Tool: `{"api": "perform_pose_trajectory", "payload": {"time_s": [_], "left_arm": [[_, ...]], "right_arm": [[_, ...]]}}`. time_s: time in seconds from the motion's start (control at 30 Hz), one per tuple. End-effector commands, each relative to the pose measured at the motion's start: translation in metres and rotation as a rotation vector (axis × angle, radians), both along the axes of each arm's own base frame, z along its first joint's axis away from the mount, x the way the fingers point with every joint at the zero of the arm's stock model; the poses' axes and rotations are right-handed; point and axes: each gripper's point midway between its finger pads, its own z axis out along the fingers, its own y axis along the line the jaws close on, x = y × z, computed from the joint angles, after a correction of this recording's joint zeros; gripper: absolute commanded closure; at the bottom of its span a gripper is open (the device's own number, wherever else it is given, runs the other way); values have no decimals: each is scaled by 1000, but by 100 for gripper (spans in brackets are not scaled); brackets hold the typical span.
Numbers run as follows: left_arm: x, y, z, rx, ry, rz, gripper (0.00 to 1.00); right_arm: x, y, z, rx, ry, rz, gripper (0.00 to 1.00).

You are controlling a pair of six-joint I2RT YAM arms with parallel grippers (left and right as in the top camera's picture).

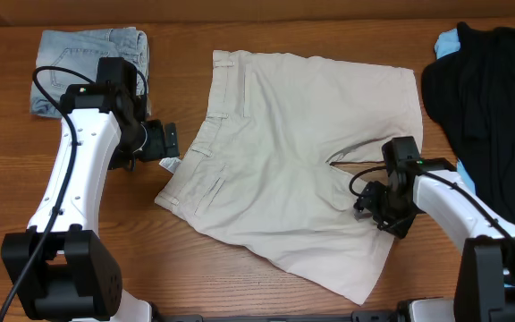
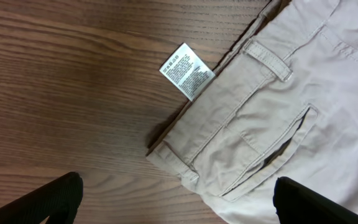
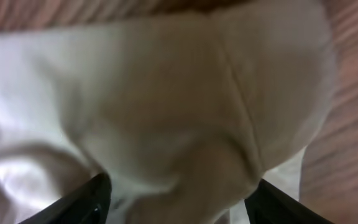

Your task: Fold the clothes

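The beige khaki shorts lie spread flat in the middle of the table, waistband to the left. Their white tag sticks out at the waistband's lower corner and also shows in the left wrist view. My left gripper is open and hovers over that waistband corner, fingers wide apart. My right gripper is down on the shorts near the inner hem corner of the front leg. Its fingers are apart, with a raised bulge of beige cloth between them.
Folded light-blue denim shorts lie at the back left, behind the left arm. A black garment with a pale-blue one under it is heaped at the right edge. Bare wooden table shows in front.
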Motion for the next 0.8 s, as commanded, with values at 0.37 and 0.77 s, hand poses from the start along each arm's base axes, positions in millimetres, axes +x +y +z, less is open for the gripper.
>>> {"api": "perform_pose_trajectory", "payload": {"time_s": [0.37,0.77], "left_arm": [[-2,5,-2,33,0,1,0],[-1,5,-2,33,-4,1,0]], "right_arm": [[41,-58,-2,-131,-163,-87,30],[30,-46,-3,-68,-119,-49,75]]}}
